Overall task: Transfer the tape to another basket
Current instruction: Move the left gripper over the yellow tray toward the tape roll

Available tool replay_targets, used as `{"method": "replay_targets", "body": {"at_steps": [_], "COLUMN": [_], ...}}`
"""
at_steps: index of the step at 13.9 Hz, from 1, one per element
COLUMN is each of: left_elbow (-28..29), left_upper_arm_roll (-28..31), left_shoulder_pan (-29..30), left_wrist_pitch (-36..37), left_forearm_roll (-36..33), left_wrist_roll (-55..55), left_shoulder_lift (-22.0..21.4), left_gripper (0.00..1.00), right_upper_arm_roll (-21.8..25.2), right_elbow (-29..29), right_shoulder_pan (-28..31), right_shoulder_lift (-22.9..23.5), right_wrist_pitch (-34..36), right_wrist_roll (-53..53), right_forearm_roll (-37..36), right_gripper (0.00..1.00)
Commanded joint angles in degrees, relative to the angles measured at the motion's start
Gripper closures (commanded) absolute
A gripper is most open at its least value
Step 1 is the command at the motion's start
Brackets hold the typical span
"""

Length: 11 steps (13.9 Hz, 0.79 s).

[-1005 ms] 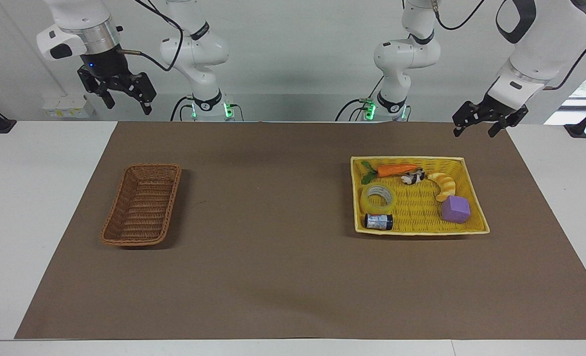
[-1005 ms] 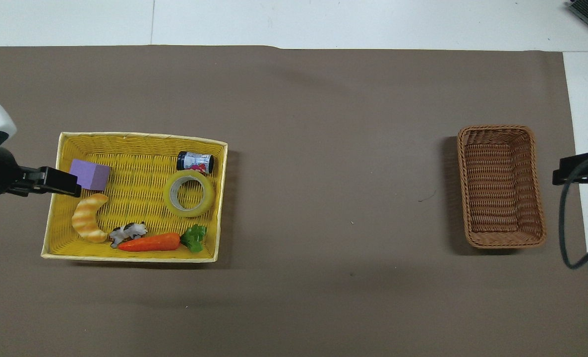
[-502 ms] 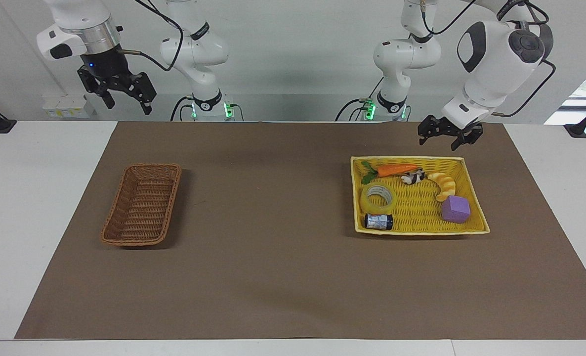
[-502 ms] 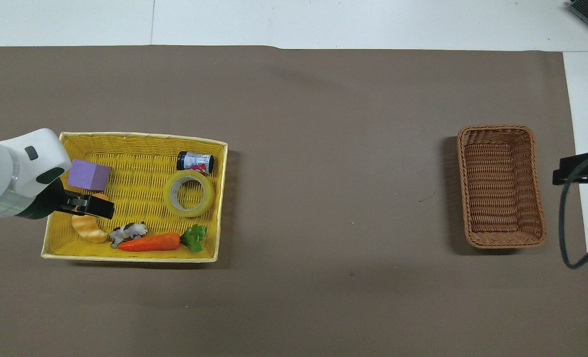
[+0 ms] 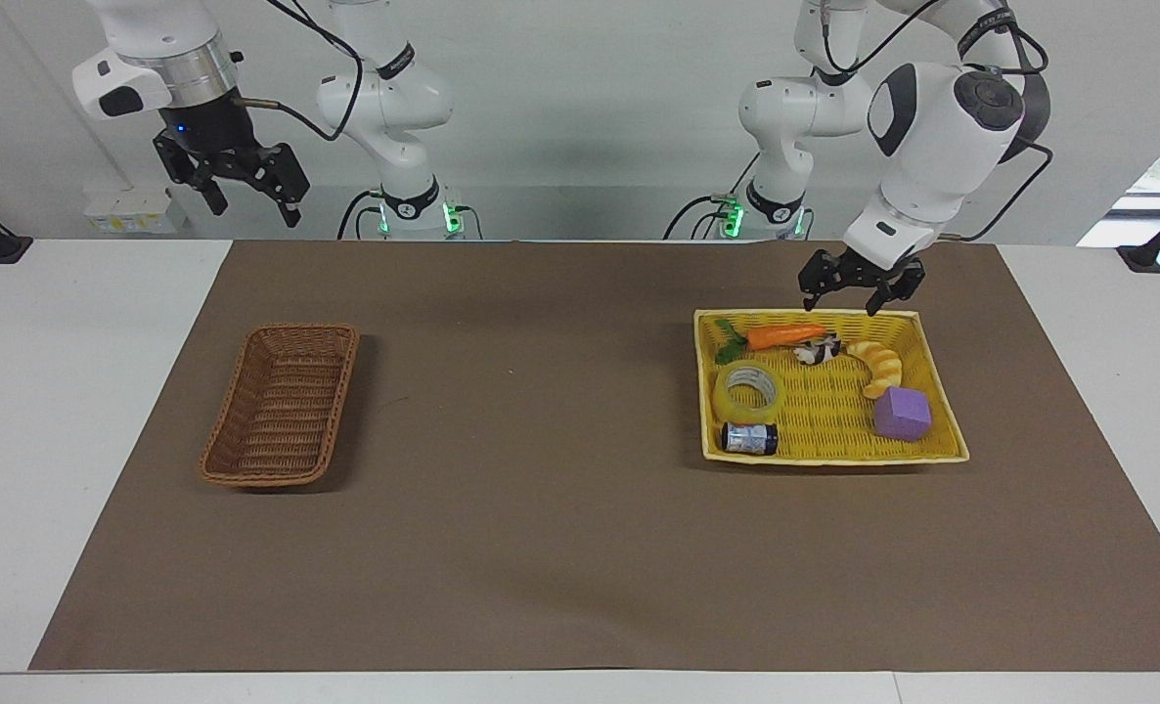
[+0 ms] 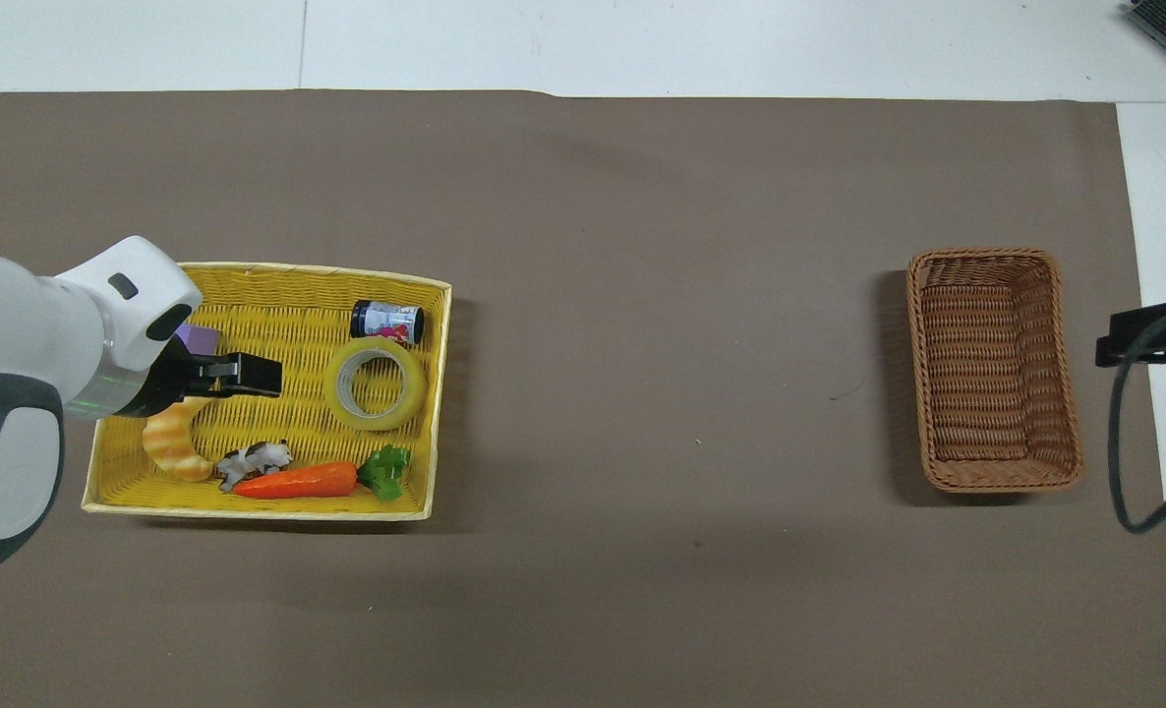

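Note:
The tape (image 5: 748, 389), a translucent yellow roll, lies flat in the yellow square basket (image 5: 834, 458), next to a small can; it also shows in the overhead view (image 6: 377, 383). The brown wicker basket (image 5: 282, 406) stands empty toward the right arm's end of the table, and shows in the overhead view too (image 6: 994, 369). My left gripper (image 5: 840, 298) is open and empty, raised over the yellow basket (image 6: 249, 507); from above it (image 6: 263, 375) is beside the tape. My right gripper (image 5: 255, 210) is open and waits high up by the brown basket's end of the table.
The yellow basket also holds a small dark can (image 5: 749, 438), a toy carrot (image 5: 783, 336), a croissant (image 5: 878, 367), a purple cube (image 5: 902, 414) and a small cow figure (image 5: 817, 350). A brown mat (image 5: 541, 489) covers the table.
My left gripper has moved in from the edge of the yellow basket and come down over it, toward the tape. The right arm and all objects have not moved.

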<state>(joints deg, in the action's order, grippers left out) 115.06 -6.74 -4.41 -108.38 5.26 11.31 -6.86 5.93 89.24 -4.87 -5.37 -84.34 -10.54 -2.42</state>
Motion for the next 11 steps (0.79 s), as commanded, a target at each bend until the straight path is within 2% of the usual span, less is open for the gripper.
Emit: {"method": "replay_targets", "body": {"at_steps": [1, 6, 8, 9, 11], "left_elbow": [1.1, 2.1, 2.1, 2.2, 4.5], "left_upper_arm_roll": [0.9, 0.8, 0.8, 0.7, 0.6], "left_shoulder_pan": [-1.5, -4.1, -6.6, -7.2, -7.2], "left_wrist_pitch": [-1.9, -6.2, -7.3, -10.3, -15.4], "left_forearm_roll": [-0.1, -4.7, -10.5, -11.8, -11.8], "left_wrist_roll": [7.6, 14.7, 18.7, 22.0, 22.8], "left_shoulder_lift": [-0.5, 4.2, 8.0, 9.9, 10.8], "left_gripper": [0.0, 0.0, 0.0, 0.0, 0.0], "right_upper_arm_roll": [0.0, 0.0, 0.0, 0.0, 0.0], "right_elbow": [0.8, 0.8, 0.8, 0.8, 0.8], "right_shoulder_pan": [0.6, 0.6, 0.6, 0.6, 0.6], "right_shoulder_lift": [-1.0, -1.0, -1.0, -1.0, -1.0], "right_wrist_pitch": [0.2, 0.2, 0.2, 0.2, 0.2], "right_wrist_roll": [1.7, 1.7, 1.7, 1.7, 1.7], "right_forearm_roll": [1.6, 1.6, 1.6, 1.6, 1.6], "right_gripper": [0.0, 0.0, 0.0, 0.0, 0.0]}}
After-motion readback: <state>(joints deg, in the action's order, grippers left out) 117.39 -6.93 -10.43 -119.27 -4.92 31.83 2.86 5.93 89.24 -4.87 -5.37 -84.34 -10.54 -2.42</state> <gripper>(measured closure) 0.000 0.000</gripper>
